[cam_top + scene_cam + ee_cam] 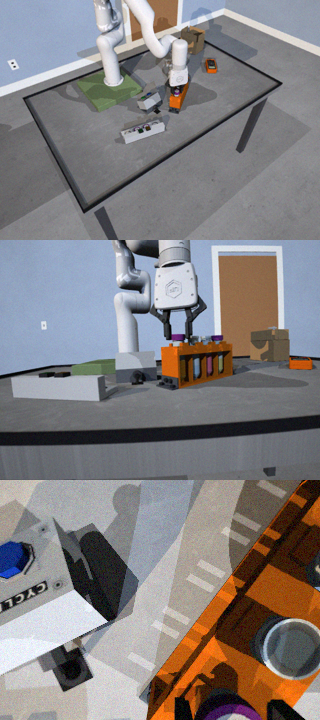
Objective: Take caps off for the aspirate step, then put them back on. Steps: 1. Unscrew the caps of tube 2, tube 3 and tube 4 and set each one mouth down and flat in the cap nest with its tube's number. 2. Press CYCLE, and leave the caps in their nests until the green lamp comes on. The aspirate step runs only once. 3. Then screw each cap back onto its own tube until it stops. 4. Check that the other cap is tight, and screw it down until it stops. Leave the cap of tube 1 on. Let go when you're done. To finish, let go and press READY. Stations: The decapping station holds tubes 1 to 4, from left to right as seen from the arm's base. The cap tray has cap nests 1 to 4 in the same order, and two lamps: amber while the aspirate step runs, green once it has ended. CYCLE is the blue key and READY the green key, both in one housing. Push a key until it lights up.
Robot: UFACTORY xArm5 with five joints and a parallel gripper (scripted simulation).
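The orange decapping station point(174, 102) point(170, 361) point(280, 590) holds four tubes. A purple cap point(178, 337) point(227, 712) point(177, 91) sits on the end tube nearest the key housing. My gripper point(178, 336) point(176, 90) point(230, 716) straddles this cap, open, with a small gap on each side. The two middle tubes point(194, 338) point(206, 338) stand uncapped; one open mouth point(291, 648) shows in the wrist view. The far end tube carries a purple cap point(217, 337). Two purple caps point(136, 128) point(146, 126) lie in the middle nests of the white cap tray point(155, 130) point(56, 389). Both lamps look dark.
The grey key housing point(149, 102) point(135, 364) point(40, 625) with the blue CYCLE key point(148, 94) point(12, 560) and the green key point(142, 97) stands just left of the station. A cardboard box point(193, 38) point(270, 344) and an orange meter point(211, 65) point(300, 362) lie behind.
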